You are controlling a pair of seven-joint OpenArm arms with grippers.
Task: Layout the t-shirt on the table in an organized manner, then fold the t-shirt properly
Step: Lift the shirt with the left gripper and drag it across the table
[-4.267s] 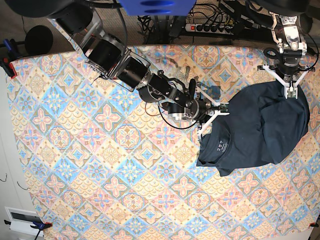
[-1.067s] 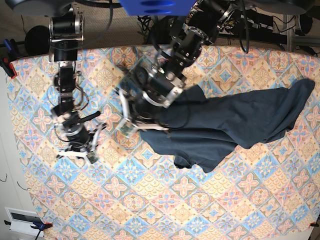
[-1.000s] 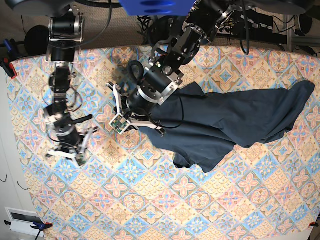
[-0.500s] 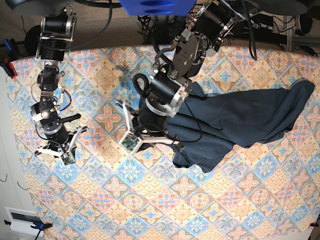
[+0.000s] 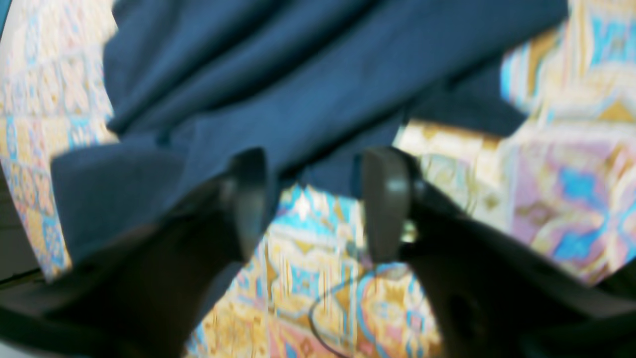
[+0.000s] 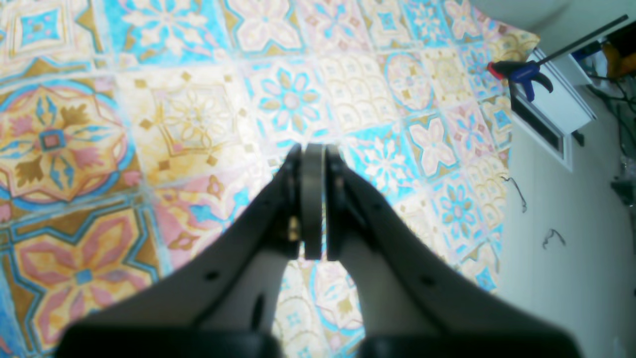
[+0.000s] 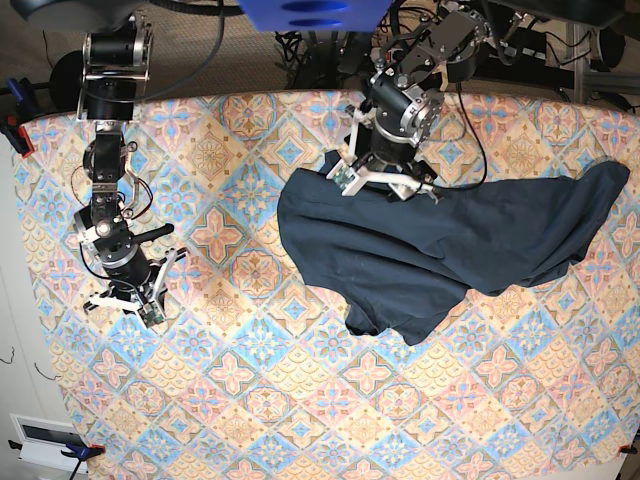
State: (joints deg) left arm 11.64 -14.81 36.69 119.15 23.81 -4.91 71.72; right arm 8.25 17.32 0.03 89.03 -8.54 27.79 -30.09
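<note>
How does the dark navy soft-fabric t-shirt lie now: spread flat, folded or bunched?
Bunched. The dark navy soft-fabric t-shirt stretches across the patterned table in rumpled overlapping folds, neither sleeve laid out.

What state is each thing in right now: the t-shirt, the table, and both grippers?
t-shirt: dark navy, crumpled and bunched, spread unevenly on the table, not folded, not gripped.
table: covered by a patterned cloth, shirt on its right half.
left gripper: fingers open, at the shirt's far edge, holding nothing.
right gripper: fingers shut, empty, over bare cloth.
</note>
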